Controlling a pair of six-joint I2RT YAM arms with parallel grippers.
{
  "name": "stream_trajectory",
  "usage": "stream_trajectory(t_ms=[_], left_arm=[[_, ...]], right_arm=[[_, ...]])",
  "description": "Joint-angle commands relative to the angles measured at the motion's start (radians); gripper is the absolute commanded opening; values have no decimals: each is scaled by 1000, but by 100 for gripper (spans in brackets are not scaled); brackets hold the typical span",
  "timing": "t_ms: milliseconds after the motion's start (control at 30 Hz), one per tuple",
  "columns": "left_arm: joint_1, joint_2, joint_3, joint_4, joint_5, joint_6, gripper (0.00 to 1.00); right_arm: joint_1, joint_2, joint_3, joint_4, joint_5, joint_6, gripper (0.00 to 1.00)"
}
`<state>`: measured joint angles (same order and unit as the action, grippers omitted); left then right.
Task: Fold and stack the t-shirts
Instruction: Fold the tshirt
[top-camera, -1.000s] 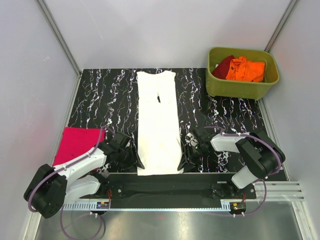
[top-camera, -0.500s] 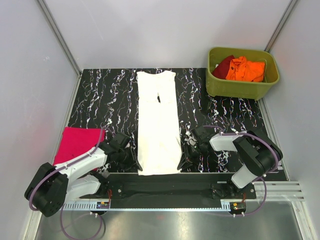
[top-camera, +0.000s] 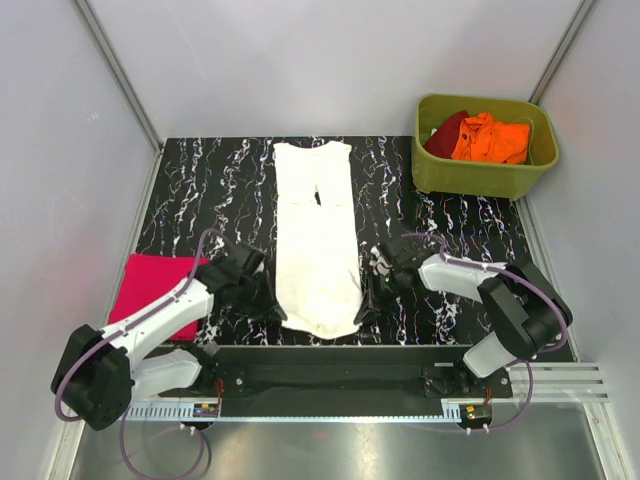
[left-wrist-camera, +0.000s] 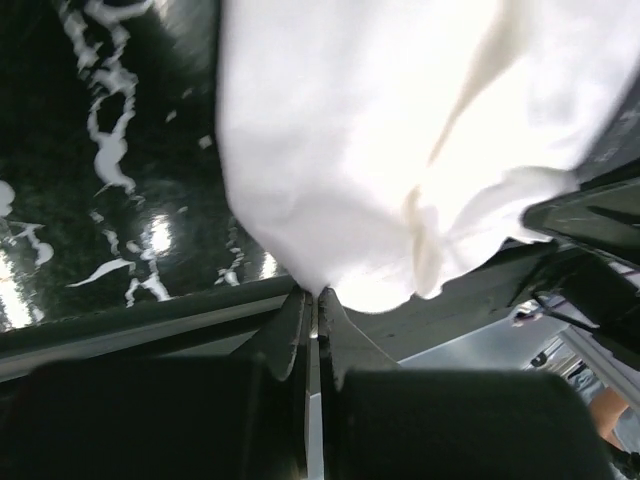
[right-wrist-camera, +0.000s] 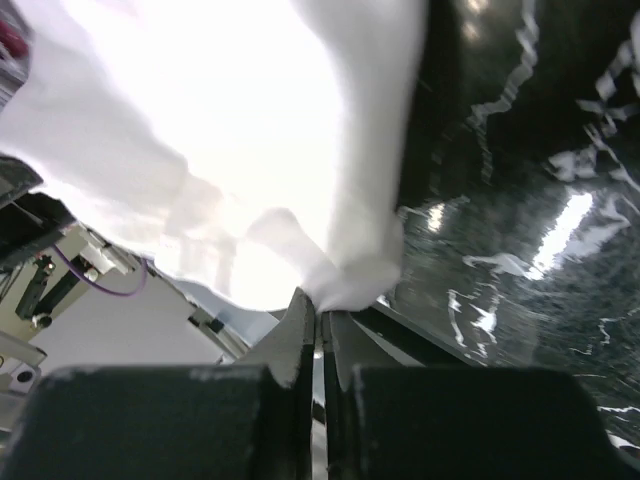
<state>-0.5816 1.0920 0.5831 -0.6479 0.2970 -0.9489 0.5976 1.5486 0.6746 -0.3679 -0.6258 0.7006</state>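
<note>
The white t-shirt (top-camera: 318, 230) lies as a long narrow strip down the middle of the black marbled table (top-camera: 200, 190), with the collar at the far end. Its two near corners are pinched: the left gripper (left-wrist-camera: 313, 300) holds one and the right gripper (right-wrist-camera: 320, 305) the other, both jaws closed tight on only a small bit of cloth. A folded pink t-shirt (top-camera: 150, 285) lies at the left edge, well apart. The risk, I think, is that a corner slips out, or a jaw holds only the top layer, so the fold opens or goes crooked

Spread shirt (top-camera: 317, 240) lies between folded shirt (top-camera: 150, 285) and tub (top-camera: 470, 180).
</note>
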Motion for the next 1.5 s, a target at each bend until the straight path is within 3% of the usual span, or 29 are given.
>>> stream_trajectory(t_ms=[0,233,567,867,1067,1467], left_arm=[[23,41,145,-16,-50,54,0],[135,204,311,5,-27,136,0],[327,524,566,91,30,216,0],[393,759,793,123,96,237,0],[408,822,857,122,96,233,0],[416,911,942,110,97,231,0]], right_arm=[[-2,-19,132,-88,55,-38,0],[-87,97,356,-206,66,-131,0],[-225,467,853,-378,75,-262,0],[-275,763,1327,-537,38,-312,0],[-289,870,1471,-577,12,-308,0],[-315,926,1522,-572,-11,-305,4]])
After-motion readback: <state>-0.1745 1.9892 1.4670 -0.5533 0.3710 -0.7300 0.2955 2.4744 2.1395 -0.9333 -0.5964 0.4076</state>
